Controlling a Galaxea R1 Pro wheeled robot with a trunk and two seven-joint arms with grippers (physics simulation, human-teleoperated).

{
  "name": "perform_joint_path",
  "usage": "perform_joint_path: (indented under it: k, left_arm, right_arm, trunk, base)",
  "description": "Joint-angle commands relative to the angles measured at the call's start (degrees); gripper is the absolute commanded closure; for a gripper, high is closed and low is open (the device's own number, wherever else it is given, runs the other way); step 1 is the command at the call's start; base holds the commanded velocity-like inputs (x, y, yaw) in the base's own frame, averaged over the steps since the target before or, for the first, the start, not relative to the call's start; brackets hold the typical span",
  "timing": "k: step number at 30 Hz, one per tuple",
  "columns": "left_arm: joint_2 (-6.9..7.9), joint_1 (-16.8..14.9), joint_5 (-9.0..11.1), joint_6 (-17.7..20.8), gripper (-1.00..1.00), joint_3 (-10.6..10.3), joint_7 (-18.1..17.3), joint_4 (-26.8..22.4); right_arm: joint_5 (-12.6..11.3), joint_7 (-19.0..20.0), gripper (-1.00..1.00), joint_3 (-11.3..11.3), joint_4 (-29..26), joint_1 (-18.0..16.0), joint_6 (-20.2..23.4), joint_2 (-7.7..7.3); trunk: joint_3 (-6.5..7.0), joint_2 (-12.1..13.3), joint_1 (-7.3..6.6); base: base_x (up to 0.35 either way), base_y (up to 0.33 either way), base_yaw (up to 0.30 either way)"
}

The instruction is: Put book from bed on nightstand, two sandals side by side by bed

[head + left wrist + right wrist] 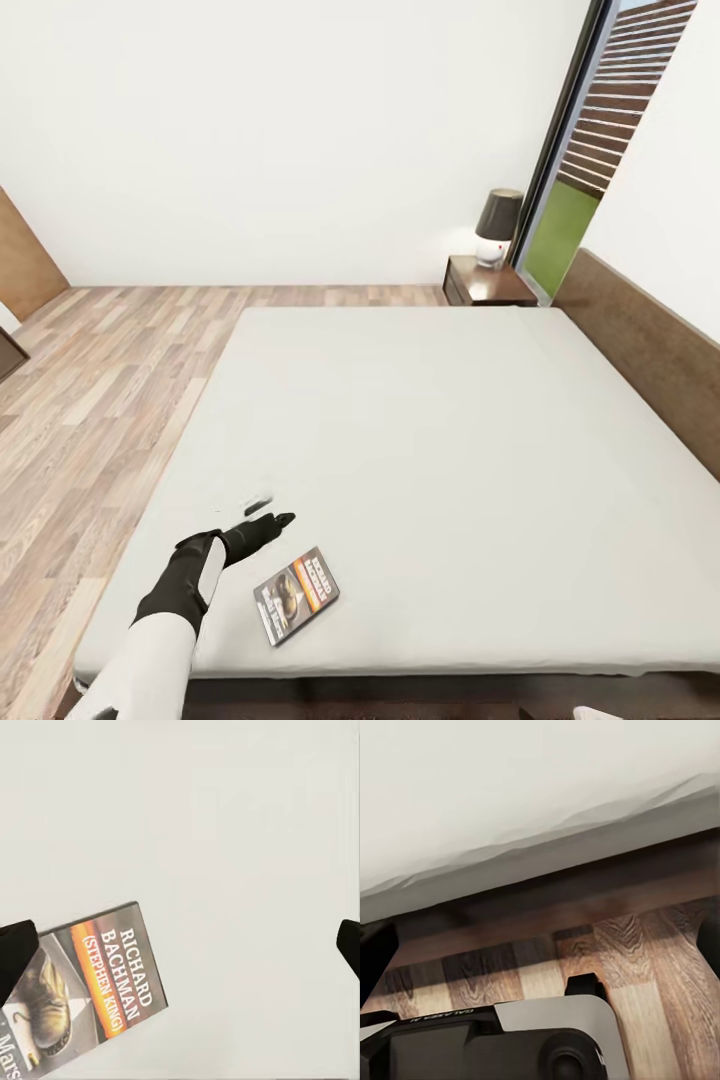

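The book (pixel 296 595) lies flat on the bed (pixel 430 440), close to its near left corner. The left gripper (pixel 262 516) hangs just over the mattress, a little to the far left of the book, with its fingers (pixel 16 951) spread wide and holding nothing. The right gripper (pixel 540 952) is low by the bed's side, over the wood floor (pixel 660 997), fingers apart too. A nightstand (pixel 487 283) with a lamp (pixel 497 226) stands at the far right.
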Motion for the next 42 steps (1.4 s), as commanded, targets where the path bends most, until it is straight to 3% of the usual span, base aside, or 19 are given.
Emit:
perform_joint_path:
  k: [1, 4, 7, 42]
  left_arm:
    - [-0.11, -2.32, -0.57, 3.5, -1.0, 0.43, -0.46, -0.99]
    - [-0.18, -5.52, -0.49, 8.12, -1.0, 0.46, -0.36, -1.58]
    - [-0.38, -6.42, -0.46, 9.26, -1.0, 0.43, -0.34, -1.64]
    - [-0.57, -6.85, -0.45, 9.74, -1.0, 0.42, -0.41, -1.46]
  right_arm:
    - [-0.59, 0.26, -1.0, 0.45, 0.09, -0.05, -0.17, -0.02]
    - [-0.59, 0.22, -1.0, 0.45, 0.09, -0.06, -0.17, -0.01]
    - [-0.59, 0.21, -1.0, 0.45, 0.09, -0.05, -0.17, -0.01]
    - [-0.72, 0.46, -1.0, 0.42, 0.09, -0.07, -0.17, -0.1]
  trunk:
    - [-0.2, -0.11, 0.03]
    - [-0.47, -0.11, 0.03]
    - [-0.75, -0.11, 0.03]
    - [-4.1, -0.51, 0.25]
  base:
    - [0.0, 0.0, 0.0]
    - [0.0, 0.0, 0.0]
    - [0.0, 0.0, 0.0]
    - [0.0, 0.0, 0.0]
